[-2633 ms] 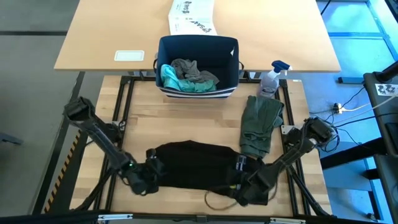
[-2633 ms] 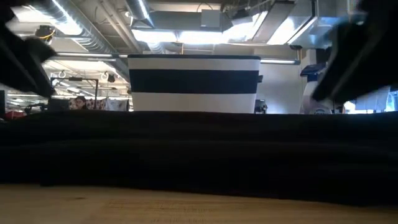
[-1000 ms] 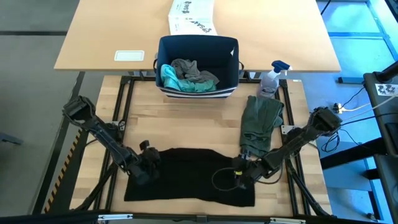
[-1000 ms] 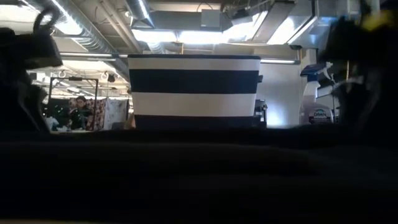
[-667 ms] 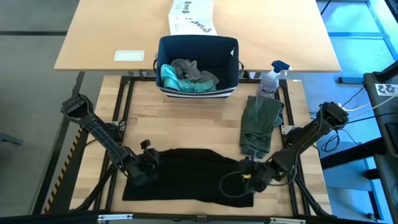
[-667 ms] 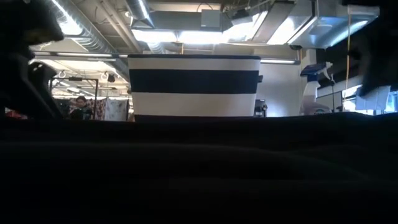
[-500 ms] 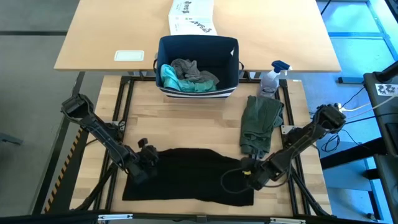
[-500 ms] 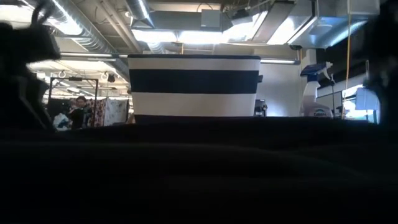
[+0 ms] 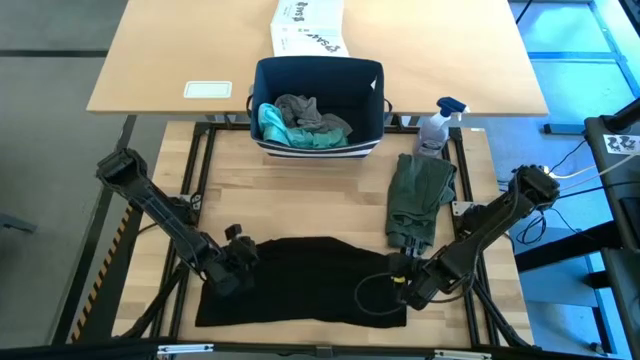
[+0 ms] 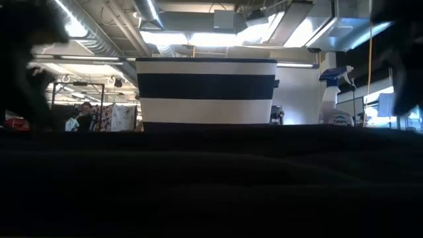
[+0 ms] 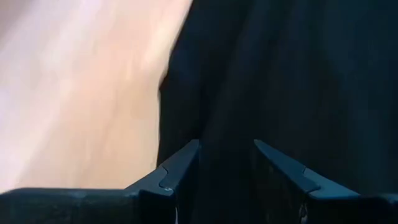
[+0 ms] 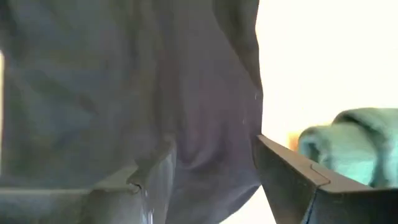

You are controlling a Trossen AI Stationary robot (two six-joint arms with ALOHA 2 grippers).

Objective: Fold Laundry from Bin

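The black T-shirt point(image 9: 305, 280) lies spread on the near half of the wooden table and fills the lower half of the low view point(image 10: 211, 185). My left gripper point(image 9: 240, 268) is at its far left corner and my right gripper point(image 9: 398, 285) is at its right edge, each part open above the cloth. An olive-green piece point(image 9: 420, 195) lies folded at the table's right. The navy bin point(image 9: 318, 62) stands at the far edge, with a teal piece point(image 9: 275, 125) and a grey piece point(image 9: 300, 108) lying inside. My left gripper point(image 11: 225, 149) is part open and empty above the black cloth point(image 11: 224, 124), near the shirt's left edge. It slants down from the table's left. The shirt lies on the table. My right gripper point(image 12: 214, 146) is part open above the shirt, holding nothing. It slants down from the table's right, at the shirt's right edge. Most of the shirt lies flat on the table.
A spray bottle point(image 9: 437, 125) stands to the right of the bin. A white printed box point(image 9: 305, 25) and a white card point(image 9: 207, 90) lie on the lighter table behind. Bare wood shows between the bin and the shirt.
Both grippers have stayed at about the same height. My right gripper has shifted toward the table's right. In the low view the shirt's upper line stands higher than a second ago. The body of the shirt has stayed spread on the table.
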